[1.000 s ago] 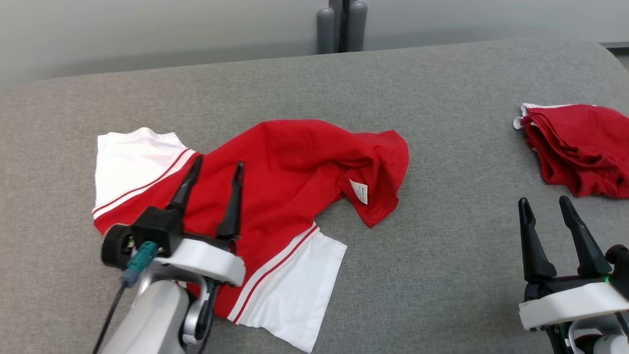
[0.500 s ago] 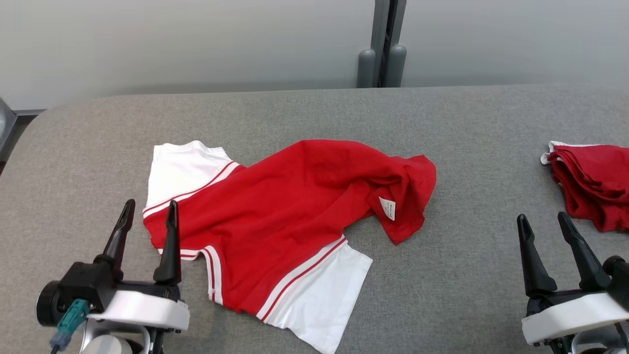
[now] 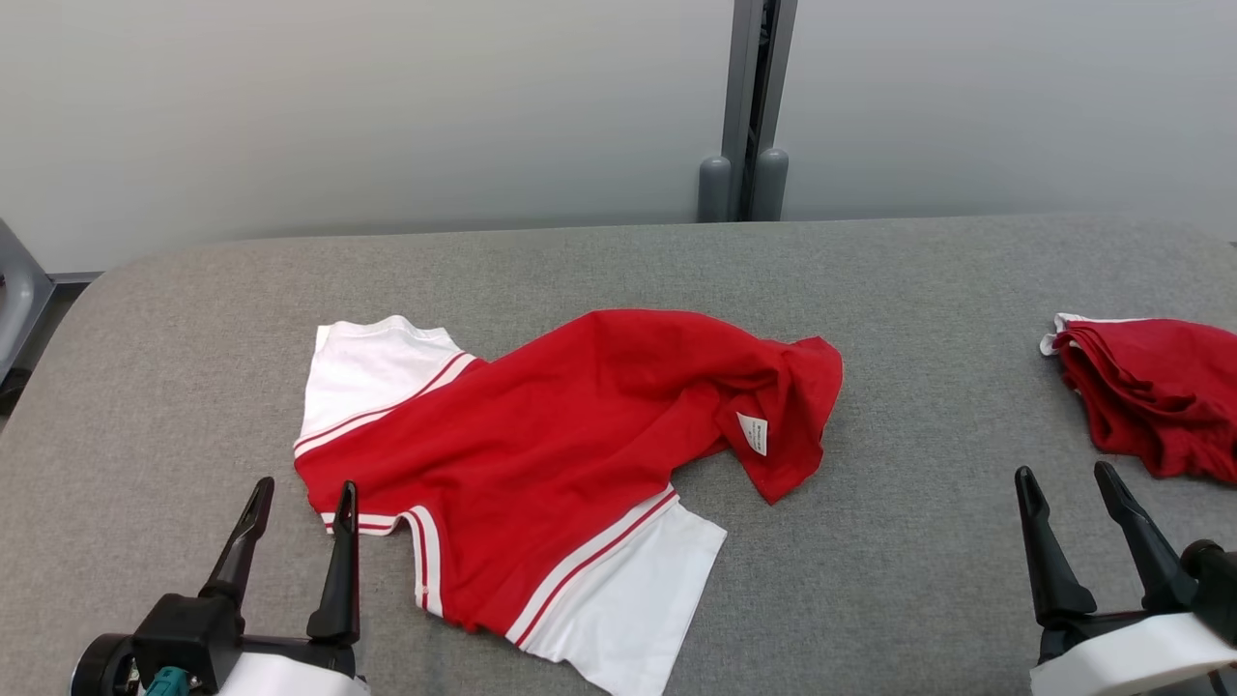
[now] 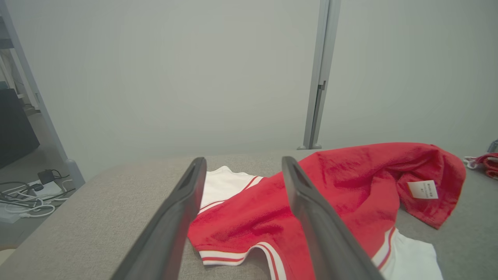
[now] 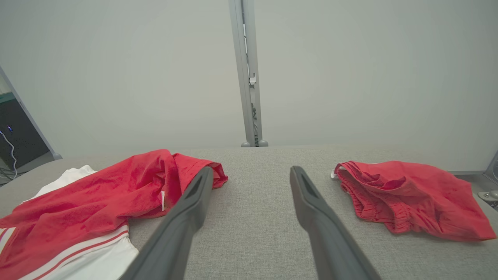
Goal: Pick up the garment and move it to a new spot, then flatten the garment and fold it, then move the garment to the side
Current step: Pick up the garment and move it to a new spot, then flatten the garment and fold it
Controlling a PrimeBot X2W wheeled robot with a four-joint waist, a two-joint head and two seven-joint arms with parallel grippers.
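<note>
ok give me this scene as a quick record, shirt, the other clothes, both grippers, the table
table: grey, fabric-covered
shirt: red and white, crumpled, lying left of centre, label showing
other clothes: red bundle at the right edge
left gripper: open, empty, near the shirt's left edge
right gripper: open, empty, over bare table

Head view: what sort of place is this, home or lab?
Probably a lab or test room, not a home: a grey fabric-covered table stands in front of bare pale wall panels joined by a metal post, and loose cables lie on the floor in the left wrist view.
</note>
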